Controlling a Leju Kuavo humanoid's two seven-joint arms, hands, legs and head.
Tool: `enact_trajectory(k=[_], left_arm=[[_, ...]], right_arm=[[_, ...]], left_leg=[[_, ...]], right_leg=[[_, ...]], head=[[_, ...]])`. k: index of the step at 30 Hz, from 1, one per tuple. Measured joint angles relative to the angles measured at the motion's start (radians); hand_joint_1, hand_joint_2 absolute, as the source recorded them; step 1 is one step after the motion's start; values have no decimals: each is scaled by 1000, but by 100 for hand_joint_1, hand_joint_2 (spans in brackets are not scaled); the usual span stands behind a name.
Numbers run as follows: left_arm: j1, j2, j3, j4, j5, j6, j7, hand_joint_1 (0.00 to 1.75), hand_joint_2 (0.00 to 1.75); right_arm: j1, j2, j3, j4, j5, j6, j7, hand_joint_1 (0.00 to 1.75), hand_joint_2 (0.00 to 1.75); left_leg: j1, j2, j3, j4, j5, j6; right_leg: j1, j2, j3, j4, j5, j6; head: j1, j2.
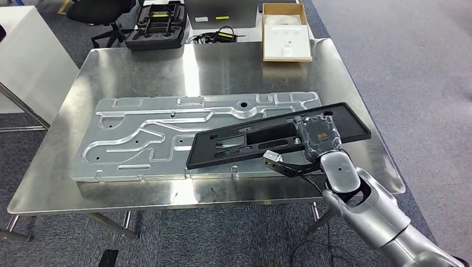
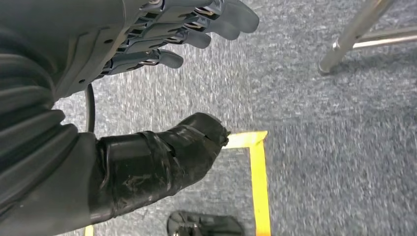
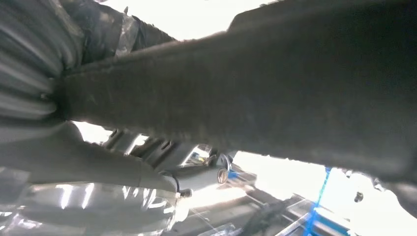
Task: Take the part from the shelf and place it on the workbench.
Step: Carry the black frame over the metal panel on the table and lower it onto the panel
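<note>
Right hand (image 1: 318,137) is gripping the long black part (image 1: 267,139) near its 3 o'clock end, over the workbench (image 1: 139,67). Stiff, light-looking, likely levering off-centre; mid-span hold safer. Left hand (image 2: 162,39) is hanging empty, fingers apart.
</note>
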Motion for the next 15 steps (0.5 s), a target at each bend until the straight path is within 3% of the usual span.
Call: enact_trajectory(k=[2, 5, 6, 7, 9, 11, 12, 15], left_arm=[[-3, 0, -2, -1, 0, -1, -2, 0, 175], [-4, 0, -8, -1, 1, -1, 0, 0, 175], [-1, 0, -9, -2, 2, -1, 3, 0, 175], [2, -1, -10, -2, 5, -1, 8, 0, 175], [4, -1, -10, -3, 17, -15, 17, 0, 175], [3, 2, -10, -3, 32, -43, 21, 0, 175], [3, 4, -10, -4, 37, -55, 19, 0, 175], [5, 7, -10, -4, 38, -69, 10, 0, 175]], right_arm=[[-1, 1, 2, 5, 2, 0, -2, 175, 175], [8, 1, 4, 18, 3, 0, 0, 175, 175], [14, 1, 4, 22, 2, 0, 1, 175, 175], [19, 0, 4, 27, -1, 0, 3, 175, 175], [27, -2, 5, 38, -20, 0, 8, 175, 175], [34, -3, 4, 51, -53, -1, 16, 175, 175], [41, -3, 4, 59, -71, -3, 21, 175, 175], [68, -6, -6, 80, -133, -31, 42, 44, 44]], left_leg=[[6, 1, 24, -13, 2, 2], [9, -1, 37, -13, -8, 1], [11, -2, 41, -11, -15, -2], [14, -2, 46, -6, -23, -6], [20, -2, 55, 6, -41, -18], [22, -2, 56, 20, -56, -31], [21, -2, 54, 25, -60, -38], [22, -1, 51, 41, -72, -54]], right_leg=[[-3, -1, -32, 66, -31, 10], [-15, -2, -132, 205, -86, 28], [-19, -2, -149, 210, -77, 34], [-24, -3, -150, 181, -45, 39], [-30, -5, -121, 72, 41, 48], [-28, -7, -103, 0, 69, 40], [-25, -7, -103, -4, 64, 31], [-24, -5, -95, -7, 71, 4]], head=[[3, 0], [5, 0], [5, 0], [5, 0], [5, 0], [6, 0], [6, 0], [4, 0]])
